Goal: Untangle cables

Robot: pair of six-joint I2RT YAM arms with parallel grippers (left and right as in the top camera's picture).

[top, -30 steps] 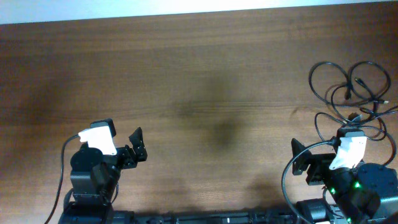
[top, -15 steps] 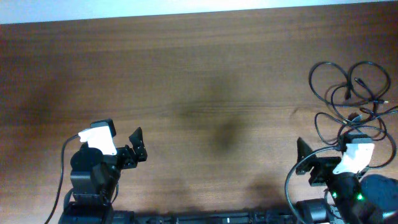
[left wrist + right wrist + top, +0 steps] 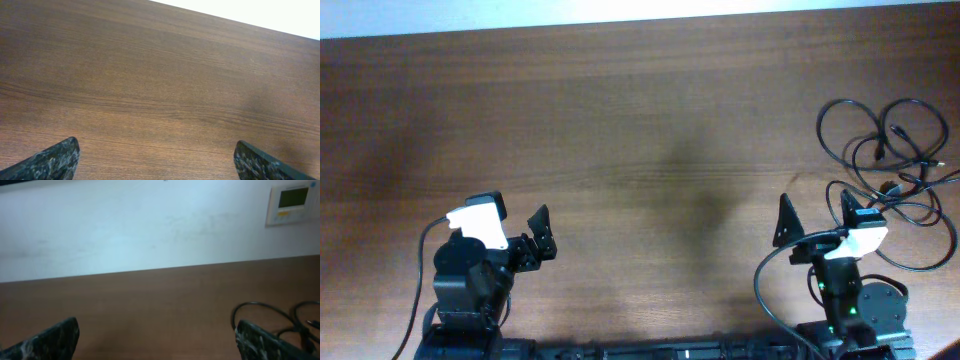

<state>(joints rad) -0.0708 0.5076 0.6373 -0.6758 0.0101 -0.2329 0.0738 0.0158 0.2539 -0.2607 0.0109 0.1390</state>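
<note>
The cables [image 3: 876, 148] are thin black cords lying in loose, overlapping loops at the table's right edge. Some of their loops show at the right of the right wrist view [image 3: 252, 303]. My right gripper [image 3: 817, 214] is open and empty. It points toward the far side, just left of the nearest loops, and its right finger [image 3: 262, 342] stands in front of a loop. My left gripper [image 3: 542, 232] is open and empty at the near left, far from the cables. The left wrist view shows only bare wood between its fingertips [image 3: 52, 160].
The table [image 3: 640, 120] is dark brown wood. A white wall with a small thermostat panel [image 3: 292, 202] lies beyond its far edge. Thicker black wires [image 3: 765, 290] curve round both arm bases at the near edge.
My right arm has turned and shifted left. Its gripper now points toward the far side with its fingers spread beside the cables. The left arm and the cables have not moved.
</note>
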